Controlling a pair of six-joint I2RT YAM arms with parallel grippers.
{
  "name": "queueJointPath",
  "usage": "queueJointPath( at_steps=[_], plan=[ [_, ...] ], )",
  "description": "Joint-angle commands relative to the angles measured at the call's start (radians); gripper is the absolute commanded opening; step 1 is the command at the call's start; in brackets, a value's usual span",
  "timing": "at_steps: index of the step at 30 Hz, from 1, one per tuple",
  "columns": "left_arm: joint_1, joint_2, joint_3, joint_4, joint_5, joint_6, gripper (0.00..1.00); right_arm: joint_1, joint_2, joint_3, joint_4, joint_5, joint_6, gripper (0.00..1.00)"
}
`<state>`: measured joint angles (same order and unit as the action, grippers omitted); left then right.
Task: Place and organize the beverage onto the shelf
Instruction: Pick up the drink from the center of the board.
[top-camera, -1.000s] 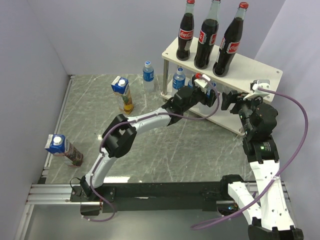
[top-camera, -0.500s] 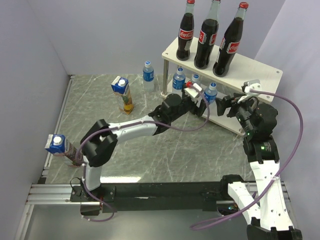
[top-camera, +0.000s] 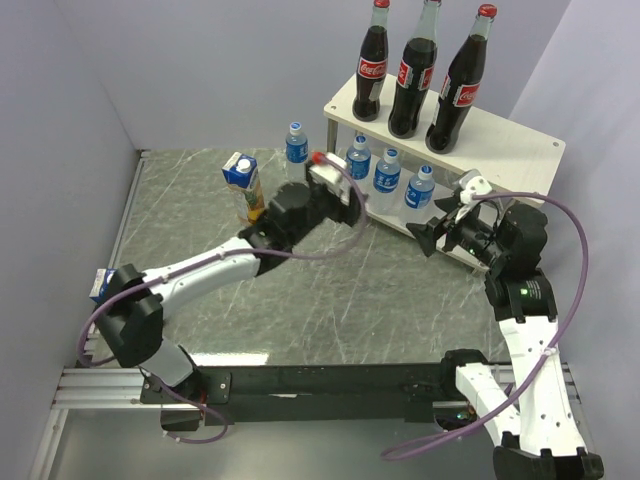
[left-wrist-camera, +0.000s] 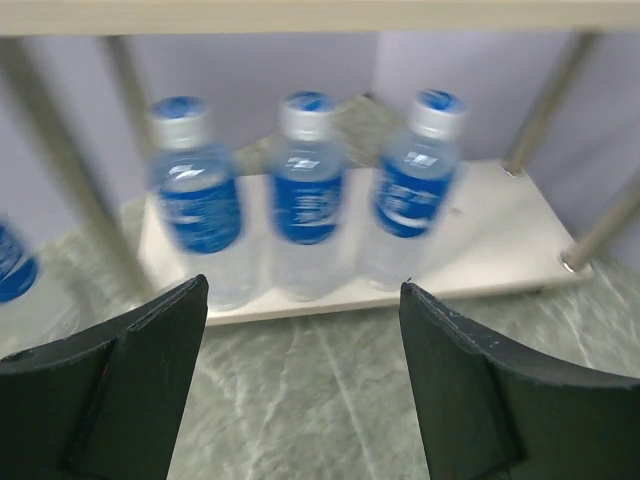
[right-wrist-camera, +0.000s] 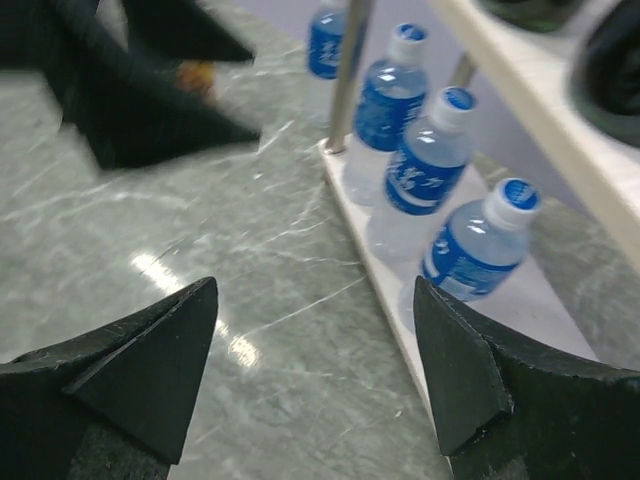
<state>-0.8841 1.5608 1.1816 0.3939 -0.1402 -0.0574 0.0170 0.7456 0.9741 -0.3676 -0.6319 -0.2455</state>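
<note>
Stowage status: three cola bottles (top-camera: 415, 75) stand in a row on the upper board of the shelf (top-camera: 520, 150), which sits at 2 o'clock on the table (top-camera: 330, 300) in the top view. Three water bottles (left-wrist-camera: 308, 190) stand upright, side by side, on the lower board. A fourth water bottle (top-camera: 296, 143) stands on the table at 12 o'clock, just beside the shelf's left leg and outside it. One carton (top-camera: 243, 185) stands upright at 11 o'clock. A second carton (top-camera: 103, 287) is at 8 o'clock near the wall, largely hidden by the left arm, so its pose cannot be told.

Tool state: the left gripper (top-camera: 335, 185) hangs in front of the lower board, jaws apart with nothing between them. Its wrist view faces the three bottles squarely. The right gripper (top-camera: 437, 222) hangs at 3 o'clock off the shelf's near edge, jaws likewise spread and empty.

Step in hand, as judged: between placements, with the water row one bottle short.

Next move, as judged:
1. Swing the left gripper to 12 o'clock.
2. Set the jaws either side of the fourth water bottle and close on its body.
3. Carry it round the leg to the lower board. Free board shows at the right end of the row in the left wrist view.

Neither carton is shelved yet.
</note>
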Motion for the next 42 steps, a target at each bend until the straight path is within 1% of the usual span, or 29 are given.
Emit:
queueJointPath(
  at_steps=[1,4,5,7,8,10,11,13,14,15,16,18,19,20,21,22,25,30,42],
  plan=[
    [0.133,-0.067,0.009,-0.091,-0.001,-0.16,0.82,-0.006,0.027,0.031,-0.051,-0.141,-0.077,0.84],
    [0.213,-0.051,0.051,-0.159,0.054,-0.241,0.82,-0.006,0.058,0.04,-0.086,-0.196,-0.093,0.82],
    [0.261,-0.027,0.094,-0.211,0.065,-0.255,0.82,-0.006,0.072,0.044,-0.102,-0.209,-0.103,0.82],
    [0.304,0.004,0.142,-0.251,0.085,-0.286,0.82,-0.005,0.083,0.048,-0.114,-0.238,-0.112,0.81],
    [0.342,0.043,0.192,-0.269,0.102,-0.292,0.81,-0.005,0.09,0.049,-0.125,-0.244,-0.12,0.81],
    [0.375,0.086,0.251,-0.325,0.114,-0.295,0.81,-0.003,0.095,0.051,-0.128,-0.255,-0.121,0.81],
    [0.401,0.134,0.309,-0.342,0.116,-0.292,0.8,-0.005,0.097,0.049,-0.129,-0.261,-0.124,0.81],
    [0.425,0.185,0.372,-0.389,0.125,-0.288,0.8,-0.003,0.1,0.049,-0.126,-0.261,-0.123,0.81],
    [0.444,0.236,0.435,-0.391,0.128,-0.285,0.8,-0.003,0.101,0.048,-0.128,-0.265,-0.123,0.81],
    [0.453,0.266,0.469,-0.429,0.132,-0.28,0.79,-0.003,0.101,0.048,-0.128,-0.264,-0.124,0.81],
    [0.461,0.321,0.537,-0.463,0.133,-0.279,0.79,-0.002,0.103,0.049,-0.128,-0.264,-0.124,0.81],
    [0.474,0.375,0.607,-0.492,0.133,-0.263,0.77,-0.002,0.106,0.049,-0.129,-0.264,-0.124,0.8],
    [0.479,0.428,0.675,-0.524,0.133,-0.257,0.76,0.0,0.107,0.048,-0.129,-0.265,-0.127,0.8],
    [0.481,0.455,0.711,-0.538,0.129,-0.252,0.76,0.0,0.107,0.046,-0.129,-0.265,-0.127,0.8],
    [0.482,0.482,0.749,-0.556,0.102,-0.243,0.75,0.0,0.109,0.048,-0.129,-0.265,-0.127,0.8],
    [0.487,0.533,0.821,-0.588,0.093,-0.237,0.75,0.001,0.11,0.046,-0.131,-0.265,-0.13,0.8],
    [0.494,0.619,0.938,-0.632,0.064,-0.225,0.73,0.006,0.116,0.048,-0.131,-0.264,-0.132,0.8],
    [0.499,0.711,1.064,-0.659,0.05,-0.213,0.69,0.011,0.121,0.046,-0.131,-0.258,-0.132,0.8],
    [0.499,0.791,1.136,-0.61,0.011,-0.174,0.66,0.011,0.121,0.043,-0.123,-0.25,-0.127,0.8]
  ],
)
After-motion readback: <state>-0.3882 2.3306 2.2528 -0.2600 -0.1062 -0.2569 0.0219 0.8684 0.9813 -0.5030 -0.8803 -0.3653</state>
